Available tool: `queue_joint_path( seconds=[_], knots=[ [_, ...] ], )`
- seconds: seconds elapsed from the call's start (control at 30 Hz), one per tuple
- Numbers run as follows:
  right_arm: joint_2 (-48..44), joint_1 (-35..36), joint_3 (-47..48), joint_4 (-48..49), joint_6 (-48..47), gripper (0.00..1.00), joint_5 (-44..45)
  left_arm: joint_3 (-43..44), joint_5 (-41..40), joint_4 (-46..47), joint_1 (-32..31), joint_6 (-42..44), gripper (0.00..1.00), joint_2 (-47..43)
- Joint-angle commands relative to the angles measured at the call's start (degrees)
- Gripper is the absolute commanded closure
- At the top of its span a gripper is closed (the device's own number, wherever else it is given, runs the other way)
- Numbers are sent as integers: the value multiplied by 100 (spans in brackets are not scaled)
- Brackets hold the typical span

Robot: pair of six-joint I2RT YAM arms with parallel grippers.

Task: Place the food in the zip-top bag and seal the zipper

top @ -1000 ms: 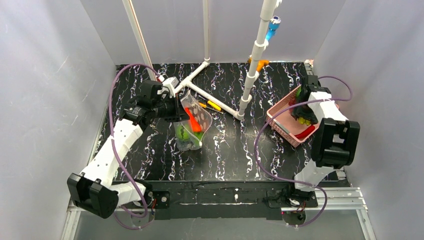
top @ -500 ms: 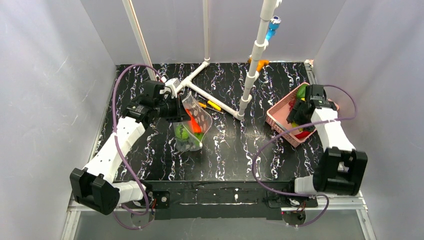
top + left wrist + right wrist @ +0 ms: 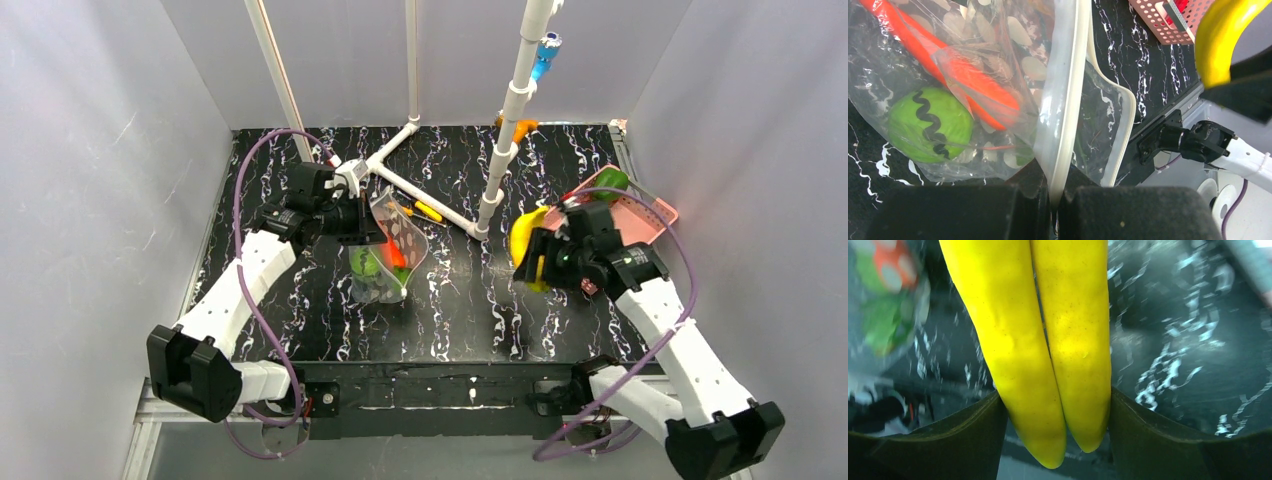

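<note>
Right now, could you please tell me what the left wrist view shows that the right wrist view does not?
Only the left wrist view: the left gripper pinching the zipper of the zip-top bag, a green round toy and an orange carrot sharp inside it, and a corner of the pink basket. Only the right wrist view: the right gripper clamped on two yellow bananas near their tips. Both: the bananas, the dotted bag with green and orange contents (blurred in the right view), and the black marbled table.
</note>
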Motion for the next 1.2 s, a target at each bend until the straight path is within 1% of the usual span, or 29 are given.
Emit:
queue_joint_path(
  seconds=[0.0,0.07,0.13,0.17,0.27,0.33,0.43,0.5,0.63,0.7,0.83,1.0,1.07,1.13,1.17],
  knots=[
    [-346,1280,73,-594,529,75,-177,-123,50,114,32,241,100,-47],
    [-468,1867,90,-607,685,75,-149,-129,61,127,36,276,100,-15],
    [-421,2441,156,-564,726,75,-465,-141,136,159,33,300,100,7],
    [-251,2696,246,-558,717,75,-584,-153,167,185,26,316,100,7],
    [198,3374,946,-701,753,75,-544,-174,133,218,3,376,100,-20],
    [559,3535,1430,-710,674,74,-934,-202,44,237,-41,438,100,-89],
    [1331,3672,2433,-1242,279,74,-1376,-265,-42,317,-91,519,100,-189],
    [1769,3746,2969,-1347,93,73,-1692,-291,-83,342,-104,538,100,-247],
    [2447,3758,3497,-1224,71,73,-2682,-394,-139,473,-134,572,100,-404],
    [2767,3758,3769,-1369,-41,73,-2869,-410,-186,500,-155,587,100,-449],
    [3478,3750,4661,-2101,-360,74,-2289,-419,-167,518,-174,595,100,-487],
    [4207,3667,5128,-2368,-389,75,-1827,-431,-157,535,-231,620,100,-524],
    [4430,3605,5333,-2571,-386,77,-1349,-434,-198,531,-252,652,100,-561],
    [4613,3592,5573,-2895,-383,78,-594,-443,-265,531,-275,673,100,-617],
    [4685,3591,5673,-3089,-399,78,-417,-460,-307,531,-284,704,100,-648]
  ],
)
